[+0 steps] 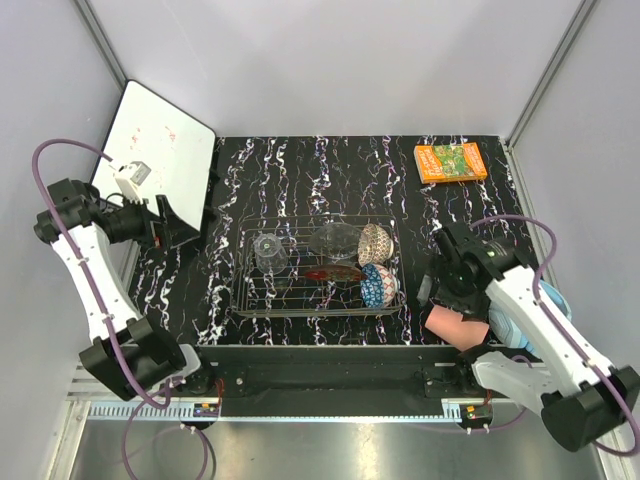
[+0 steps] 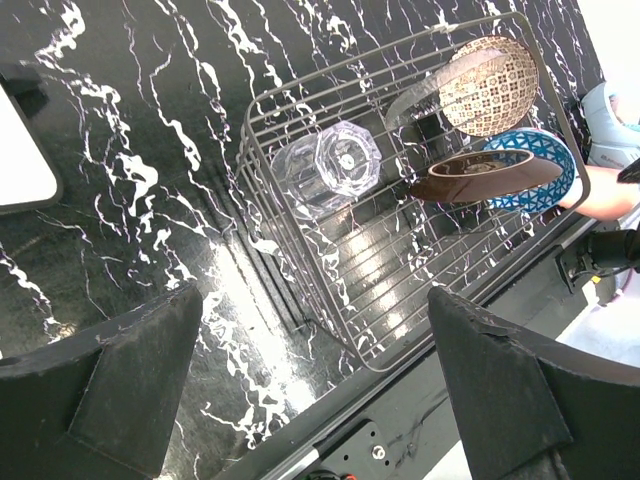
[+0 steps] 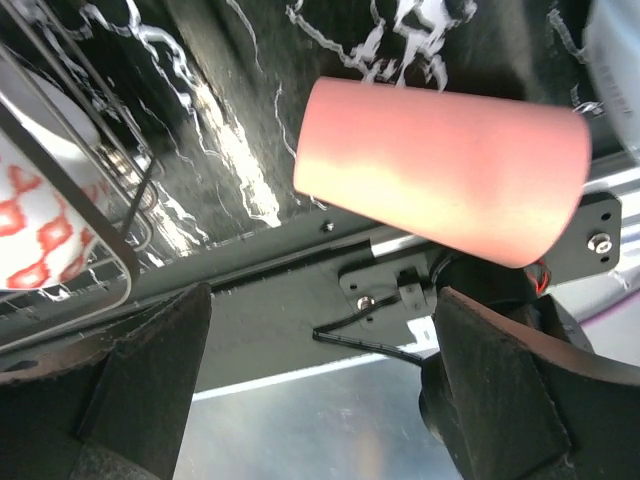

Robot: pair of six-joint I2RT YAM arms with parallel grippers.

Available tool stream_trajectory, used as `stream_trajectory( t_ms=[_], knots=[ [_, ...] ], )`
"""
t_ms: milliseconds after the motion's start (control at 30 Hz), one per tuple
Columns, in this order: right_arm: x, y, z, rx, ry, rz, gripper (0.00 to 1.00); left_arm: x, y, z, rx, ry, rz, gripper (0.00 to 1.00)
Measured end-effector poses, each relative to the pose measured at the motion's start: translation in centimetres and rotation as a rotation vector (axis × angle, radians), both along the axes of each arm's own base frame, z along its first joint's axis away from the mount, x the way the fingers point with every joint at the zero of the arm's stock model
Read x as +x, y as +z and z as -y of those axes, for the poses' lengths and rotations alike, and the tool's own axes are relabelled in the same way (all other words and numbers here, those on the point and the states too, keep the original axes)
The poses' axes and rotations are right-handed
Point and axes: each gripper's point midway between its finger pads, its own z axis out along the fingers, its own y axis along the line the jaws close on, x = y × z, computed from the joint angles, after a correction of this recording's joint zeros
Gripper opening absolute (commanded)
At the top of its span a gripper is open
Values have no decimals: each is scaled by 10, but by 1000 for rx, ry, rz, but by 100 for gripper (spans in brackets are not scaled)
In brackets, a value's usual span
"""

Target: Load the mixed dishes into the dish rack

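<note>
Right wrist view shows my right tool (image 3: pixel 320 295) open, the salmon-pink cup (image 3: pixel 440 170) lying crosswise just ahead.

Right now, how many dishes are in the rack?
5: glass cup at the left, clear glass bowl back middle, beige-brown bowl back right, red dish front middle, blue bowl front right. The pink cup lies outside the rack.

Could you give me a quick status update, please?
Left gripper open, right gripper open. Salmon-pink cup lying outside wire dish rack, ungripped. Nothing in the way.
</note>
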Motion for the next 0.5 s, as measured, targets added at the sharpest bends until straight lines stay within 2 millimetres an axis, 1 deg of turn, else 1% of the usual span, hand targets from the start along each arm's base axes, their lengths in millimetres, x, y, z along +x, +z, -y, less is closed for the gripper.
stream_trajectory(
  t_ms=[133, 300, 367, 500],
  knots=[
    [0, -9, -9, 4, 30, -101, 100, -1, 10, 1, 19, -1, 32, 99],
    [1, -6, -32, 104, 43, -159, 100, -2, 15, 3, 27, -4, 51, 99],
    [-5, -4, -40, 157, 30, -171, 100, -2, 15, 3, 26, -4, 51, 99],
    [-21, -8, -43, 205, -40, -200, 100, -1, 16, 4, 20, -7, 54, 99]
  ],
)
